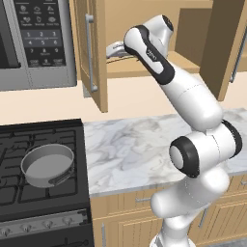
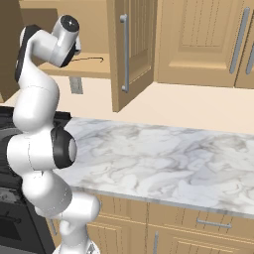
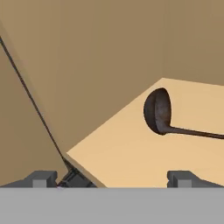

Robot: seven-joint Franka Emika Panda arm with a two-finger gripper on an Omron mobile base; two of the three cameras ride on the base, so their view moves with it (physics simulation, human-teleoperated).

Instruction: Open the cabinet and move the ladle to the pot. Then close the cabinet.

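Light wood surrounds us on all sides as we reach into the cabinet (image 1: 91,53), whose two panelled doors stand swung wide, each with its long silver bar handle (image 1: 89,52) facing out. In the hand view our gripper (image 3: 113,179) has its jaws set wide apart, the two dark fingertips (image 3: 43,178) rising at about 7 and 5 o'clock with nothing between them. The ladle (image 3: 158,112) lies on the cabinet's shelf (image 3: 131,144) ahead of the jaws, at about 2 o'clock in that view: its small dark brown bowl stands on edge and its thin handle runs off toward 3 o'clock. It is apart from both fingertips. In the right base view we see the thin dark handle of the ladle as a wiry line on the shelf, just beside our wrist at about 3 o'clock from it. In the left base view the arm (image 1: 193,101) stretches up from the lower right into the open cabinet, above the marble bench (image 1: 130,144). The grey metal pot (image 1: 47,165) sits on the black stove (image 1: 29,193) at about 8 o'clock in that view, well apart from the cabinet, with its short dark side handle pointing toward 4 o'clock. The grey microwave (image 1: 36,41) hangs at 11 o'clock, just beside the left cabinet door.
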